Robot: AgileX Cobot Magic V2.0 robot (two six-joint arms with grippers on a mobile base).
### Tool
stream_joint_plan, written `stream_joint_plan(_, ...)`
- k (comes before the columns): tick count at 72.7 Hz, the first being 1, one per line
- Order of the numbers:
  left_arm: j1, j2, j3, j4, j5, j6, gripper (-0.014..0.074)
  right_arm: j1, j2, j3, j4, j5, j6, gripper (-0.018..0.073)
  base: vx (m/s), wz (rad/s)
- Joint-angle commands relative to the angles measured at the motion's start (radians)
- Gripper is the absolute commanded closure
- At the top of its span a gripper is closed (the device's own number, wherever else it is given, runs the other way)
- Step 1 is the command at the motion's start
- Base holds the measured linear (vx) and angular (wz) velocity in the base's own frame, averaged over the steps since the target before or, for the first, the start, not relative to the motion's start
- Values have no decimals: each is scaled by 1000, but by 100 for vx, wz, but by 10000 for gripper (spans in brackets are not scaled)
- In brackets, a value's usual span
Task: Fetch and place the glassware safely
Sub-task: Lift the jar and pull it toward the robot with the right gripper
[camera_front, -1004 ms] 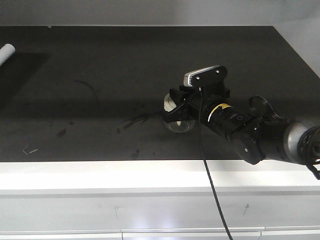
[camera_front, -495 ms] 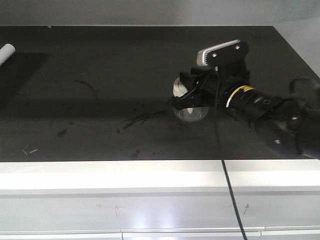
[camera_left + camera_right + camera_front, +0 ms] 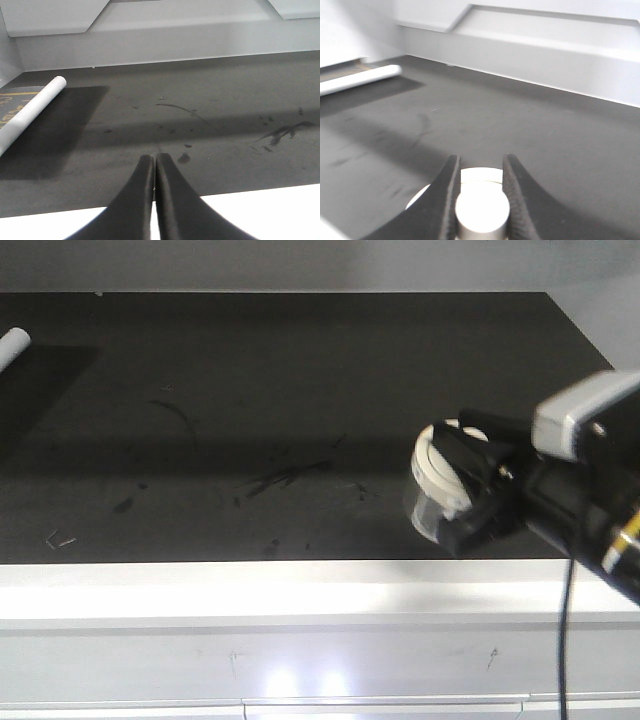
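**Dark counter**: it is lying beneath and ahead of both sets of fingers. Its white front ledge is running just below the right fingers in the front view. A drop here is risking a strike on that hard edge, or a fall past it.

**White roll**: it is lying well to the left of the left fingers and is obstructing nothing.

**Left gripper**: it is idling with its fingers pressed together on nothing.

**Right gripper**: it is carrying the glass jar. The fingers are clamping at the lid, one on either side of its knob. The jar is hanging tilted at the fingertips, apparently clear of the counter.

**Principal hazard, in my judgement:** the grip seems to be bearing on the knob alone. If the lid is only resting on the glass body, the tilt is inviting the body to slide off. The arm is showing motion blur in the front view, and a fast swing is adding to that risk.
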Motion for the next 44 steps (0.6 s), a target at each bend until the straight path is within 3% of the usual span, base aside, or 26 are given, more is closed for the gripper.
stream_joint_plan(1,-6,6,-27,-1,-69,-7,603,-1,-96,28,-142,-97,147,560,0,0)
stream_joint_plan(18,-6,6,-27,-1,-69,-7,603,-1,-234,125,-652,-241,628,560,0,0)
stream_joint_plan(25,-6,6,-27,-1,-69,-7,603,-1,-236,127,-790,-268,757,560,0,0)
stream_joint_plan(44,-6,6,-27,-1,-69,-7,603,-1,-236,127,-811,-261,763,560,0,0)
